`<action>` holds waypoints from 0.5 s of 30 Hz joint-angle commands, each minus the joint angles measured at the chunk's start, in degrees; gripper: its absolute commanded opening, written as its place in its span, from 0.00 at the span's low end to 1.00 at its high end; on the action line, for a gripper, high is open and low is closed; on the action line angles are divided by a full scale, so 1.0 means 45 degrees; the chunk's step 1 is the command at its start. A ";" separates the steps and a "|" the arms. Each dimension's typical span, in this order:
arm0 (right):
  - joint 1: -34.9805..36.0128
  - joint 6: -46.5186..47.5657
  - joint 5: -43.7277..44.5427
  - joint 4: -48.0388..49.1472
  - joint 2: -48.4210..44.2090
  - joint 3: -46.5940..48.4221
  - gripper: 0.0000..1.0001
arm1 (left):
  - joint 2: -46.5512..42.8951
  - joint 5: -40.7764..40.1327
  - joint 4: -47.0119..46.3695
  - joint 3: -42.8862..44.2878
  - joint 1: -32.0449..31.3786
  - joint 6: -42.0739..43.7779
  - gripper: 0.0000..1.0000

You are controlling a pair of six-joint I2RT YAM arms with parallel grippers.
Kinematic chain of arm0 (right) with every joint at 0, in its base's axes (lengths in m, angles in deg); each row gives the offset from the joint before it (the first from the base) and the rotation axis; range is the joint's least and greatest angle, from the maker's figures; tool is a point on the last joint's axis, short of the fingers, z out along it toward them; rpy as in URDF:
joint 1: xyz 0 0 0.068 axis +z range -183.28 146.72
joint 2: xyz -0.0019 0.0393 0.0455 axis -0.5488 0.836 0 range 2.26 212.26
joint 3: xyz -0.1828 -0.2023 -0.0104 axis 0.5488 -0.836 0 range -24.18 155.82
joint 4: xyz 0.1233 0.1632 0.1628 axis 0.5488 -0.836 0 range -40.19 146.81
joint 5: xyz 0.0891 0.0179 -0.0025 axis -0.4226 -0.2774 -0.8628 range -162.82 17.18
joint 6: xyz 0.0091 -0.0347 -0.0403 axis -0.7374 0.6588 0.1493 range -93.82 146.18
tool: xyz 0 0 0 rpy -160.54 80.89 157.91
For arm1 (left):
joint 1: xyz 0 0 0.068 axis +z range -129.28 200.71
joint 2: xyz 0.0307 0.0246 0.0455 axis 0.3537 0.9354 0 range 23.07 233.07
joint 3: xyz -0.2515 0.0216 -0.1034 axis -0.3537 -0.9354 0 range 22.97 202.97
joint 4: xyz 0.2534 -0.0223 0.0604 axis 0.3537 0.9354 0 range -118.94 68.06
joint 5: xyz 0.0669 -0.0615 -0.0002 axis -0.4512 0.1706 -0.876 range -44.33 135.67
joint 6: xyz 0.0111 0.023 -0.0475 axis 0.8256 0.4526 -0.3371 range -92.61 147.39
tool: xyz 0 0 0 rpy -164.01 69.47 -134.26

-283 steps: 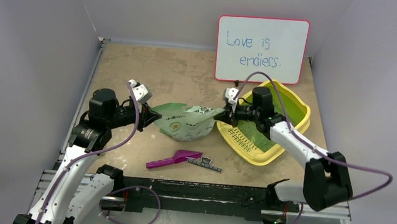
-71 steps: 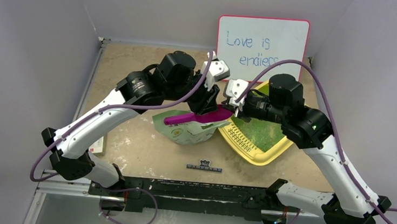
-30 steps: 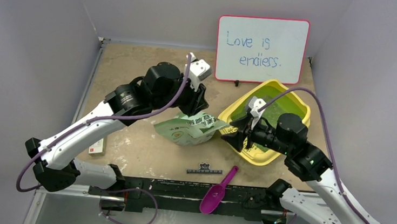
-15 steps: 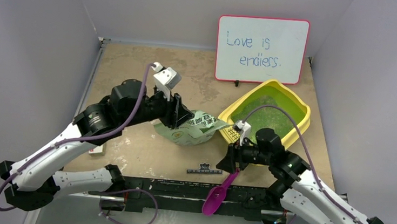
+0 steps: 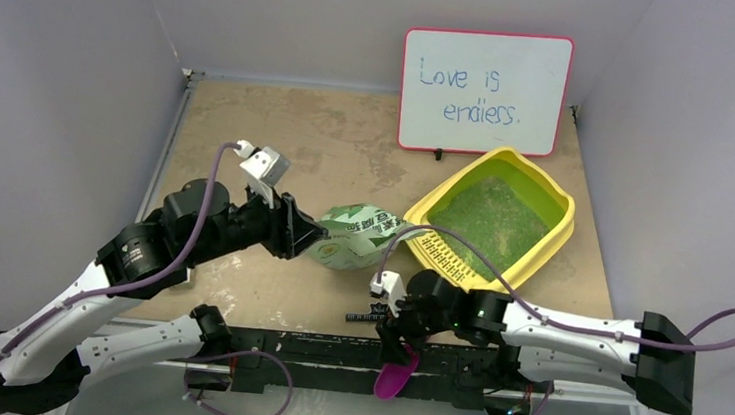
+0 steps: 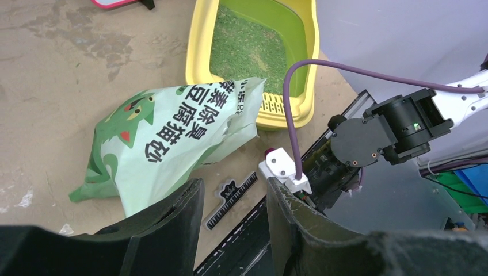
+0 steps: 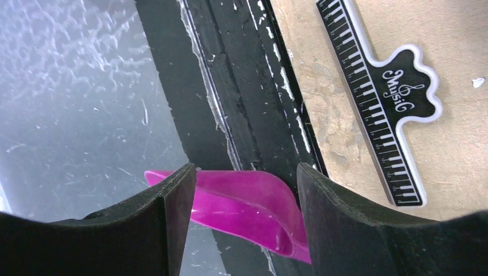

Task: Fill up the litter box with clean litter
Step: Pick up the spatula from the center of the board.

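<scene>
Left gripper (image 5: 313, 231): one, centre-left of the top view, fingers spread, nothing between, tips just beside the bag.
Bag (image 5: 353, 236): one, pale green, on its side, one corner over the litter box grille.
Clip (image 5: 366, 318): one, piano-key print, lower centre.
Right gripper (image 5: 396, 356): one, fingers parted either side of the scoop; contact not discernible.
Scoop (image 5: 392, 378): one, magenta, bottom centre.
Litter box (image 5: 569, 213): one, yellow, right of centre.
Clean litter (image 5: 488, 213): green granules across the box floor.
Board (image 5: 484, 92): one, upper right.

Whiteboard (image 5: 484, 92) stands behind green bag (image 5: 353, 238), piano-key clip (image 7: 380, 109) and magenta scoop (image 7: 247, 207).
</scene>
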 commanded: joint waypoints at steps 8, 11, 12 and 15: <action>0.0628 0.1067 0.0474 -0.0599 0.0082 0.1230 0.67 | 0.0040 -0.0669 0.0559 0.0384 0.0020 0.0100 0.44; 0.0651 0.1132 0.0290 -0.0989 -0.0342 0.1566 0.68 | 0.0017 -0.0778 0.0560 0.0379 0.0021 0.0200 0.44; 0.0641 0.1083 0.0264 -0.1211 -0.0449 0.1697 0.69 | 0.0048 -0.0769 0.0588 0.0392 0.0012 0.0225 0.44; 0.0702 0.0798 0.0031 -0.2001 -0.0300 0.1953 0.69 | 0.0135 -0.0742 0.0706 0.0506 0.0019 0.0303 0.44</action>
